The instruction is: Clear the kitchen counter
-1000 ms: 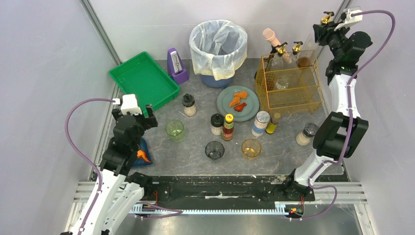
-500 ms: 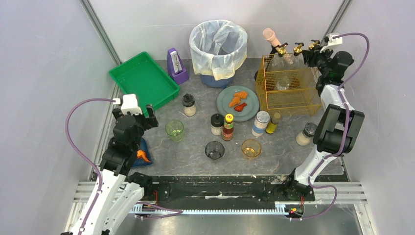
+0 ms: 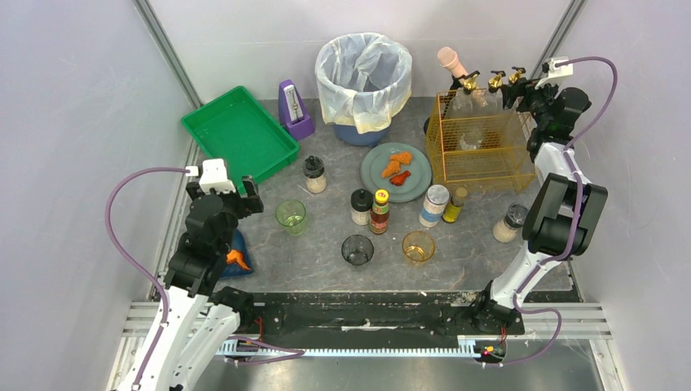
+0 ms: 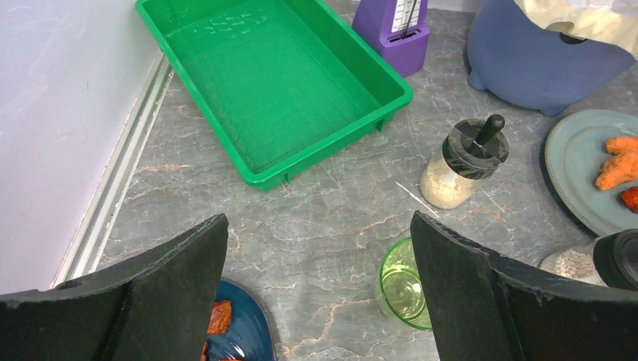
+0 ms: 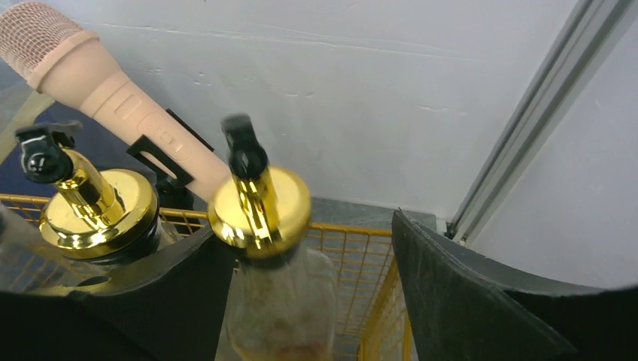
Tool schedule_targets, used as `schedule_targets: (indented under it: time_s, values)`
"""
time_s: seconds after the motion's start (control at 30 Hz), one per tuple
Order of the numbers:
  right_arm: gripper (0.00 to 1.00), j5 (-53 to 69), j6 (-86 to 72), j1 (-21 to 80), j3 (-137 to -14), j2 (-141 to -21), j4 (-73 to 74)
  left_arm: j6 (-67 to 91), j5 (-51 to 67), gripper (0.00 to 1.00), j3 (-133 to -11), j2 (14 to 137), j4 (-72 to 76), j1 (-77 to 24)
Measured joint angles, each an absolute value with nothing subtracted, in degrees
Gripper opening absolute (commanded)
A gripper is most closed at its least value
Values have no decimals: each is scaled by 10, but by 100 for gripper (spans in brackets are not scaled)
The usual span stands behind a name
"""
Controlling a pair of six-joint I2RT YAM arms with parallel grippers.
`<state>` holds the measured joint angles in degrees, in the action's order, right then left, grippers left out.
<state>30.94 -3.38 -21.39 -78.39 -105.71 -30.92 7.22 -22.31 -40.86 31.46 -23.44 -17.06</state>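
Observation:
The dark-grey marbled kitchen counter (image 3: 326,269) carries several items: a green glass (image 3: 291,217), a dark glass (image 3: 357,249), an amber glass (image 3: 418,246), spice jars, a sauce bottle (image 3: 380,212) and a grey plate (image 3: 417,186) of orange food. My left gripper (image 3: 222,192) hovers open and empty over the counter's left side (image 4: 317,226), between a blue plate (image 4: 244,320) and the green glass (image 4: 402,289). My right gripper (image 3: 521,88) is over the yellow wire basket (image 3: 481,151). Its jaws stand apart (image 5: 301,226) around a blurred gold-capped bottle (image 5: 259,207), with a gap on the bottle's right.
A green tray (image 3: 240,134), purple metronome (image 3: 293,110) and lined bin (image 3: 363,77) stand at the back. The basket holds two more gold-capped bottles (image 3: 468,80) beside a pink microphone (image 3: 451,61). A can (image 3: 434,204) and a jar (image 3: 510,222) stand right. Walls close both sides.
My right gripper came down from high at the back right, carrying the gold-capped bottle to the basket's top edge. The left arm has barely moved.

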Motion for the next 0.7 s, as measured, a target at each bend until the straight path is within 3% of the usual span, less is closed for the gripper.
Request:
schedule_targets:
  time_s: [0.33, 0.57, 0.7]
  values:
    - [98, 236, -37, -223, -692, -936, -307, 81, -213, 96, -409, 283, -235, -171]
    - [98, 182, -61, -211, -617, -785, -272, 96, -197, 96, -409, 260, -237, -171]
    - [98, 140, -76, -155, -586, -715, -217, 97, -194, 97, -409, 242, -238, -176]
